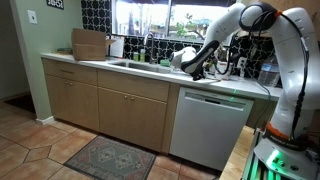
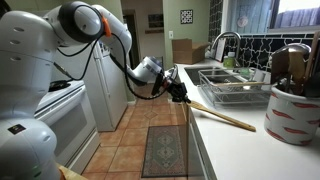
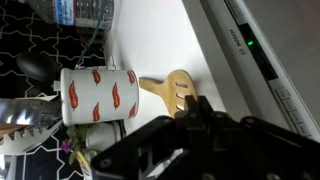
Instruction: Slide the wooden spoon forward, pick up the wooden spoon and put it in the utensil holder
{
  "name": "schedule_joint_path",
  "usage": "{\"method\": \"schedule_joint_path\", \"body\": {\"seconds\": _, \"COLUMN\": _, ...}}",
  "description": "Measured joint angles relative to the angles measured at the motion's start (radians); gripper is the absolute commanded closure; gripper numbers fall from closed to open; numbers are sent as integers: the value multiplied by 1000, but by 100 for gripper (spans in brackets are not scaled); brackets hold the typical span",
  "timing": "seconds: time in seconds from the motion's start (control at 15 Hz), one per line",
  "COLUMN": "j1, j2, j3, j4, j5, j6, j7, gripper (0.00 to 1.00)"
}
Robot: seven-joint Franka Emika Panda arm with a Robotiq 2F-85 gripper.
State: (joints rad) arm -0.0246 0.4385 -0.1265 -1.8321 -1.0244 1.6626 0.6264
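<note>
The wooden spoon (image 2: 225, 115) lies flat on the white counter (image 2: 235, 150), its slotted head at the counter edge. In the wrist view its handle points toward the utensil holder (image 3: 98, 95), a white crock with red chilies, also in an exterior view (image 2: 293, 112) at the far right. My gripper (image 2: 183, 93) sits at the spoon's slotted head, its fingers (image 3: 199, 110) shut together over the head and hiding part of it. I cannot tell whether they grip it or only touch it. The gripper also shows in an exterior view (image 1: 190, 65).
A sink with a dish rack (image 2: 236, 92) and a faucet (image 2: 225, 42) lies behind the spoon. Metal utensils (image 2: 290, 62) stand in the holder. A water bottle (image 3: 85, 10) stands beyond the holder. A dishwasher (image 1: 210, 125) is under the counter, and a rug (image 2: 165, 150) is on the floor.
</note>
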Motion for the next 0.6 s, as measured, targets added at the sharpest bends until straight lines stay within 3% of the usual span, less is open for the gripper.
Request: {"method": "schedule_joint_path", "body": {"seconds": 0.6, "j1": 27, "j2": -187, "j3": 18, "j4": -13, "j5": -2, "j6": -239, "j7": -38, "gripper": 99}}
